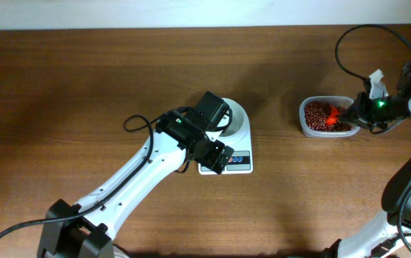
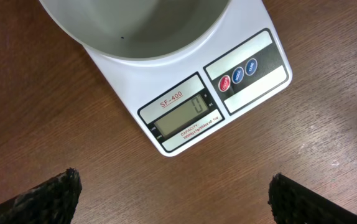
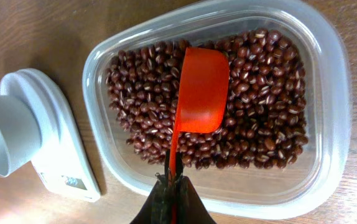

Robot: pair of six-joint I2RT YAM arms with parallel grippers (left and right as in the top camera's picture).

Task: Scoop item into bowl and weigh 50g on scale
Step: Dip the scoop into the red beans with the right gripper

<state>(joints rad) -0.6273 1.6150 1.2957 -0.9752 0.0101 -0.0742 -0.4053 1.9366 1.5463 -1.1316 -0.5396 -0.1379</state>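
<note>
scoop step | right gripper (image 3: 173,190) pinching scoop (image 3: 200,90); dig yours deep into beans (image 3: 259,112), lift level | left gripper (image 2: 175,198) gaping, lower frame

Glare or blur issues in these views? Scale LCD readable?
Left wrist: scale LCD sharp, reads 0, no glare; fingertips dark and soft at the bottom corners. Right wrist: beans and scoop crisp, mild sheen on the tub rim. Overhead: even light, soft shadows, LCD too small to read.

You're in a robotics lab setup — a wood-grain desk (image 1: 84,86) against a plain white wall (image 1: 155,11), cabled robot arms (image 1: 130,178) reaching over it.
</note>
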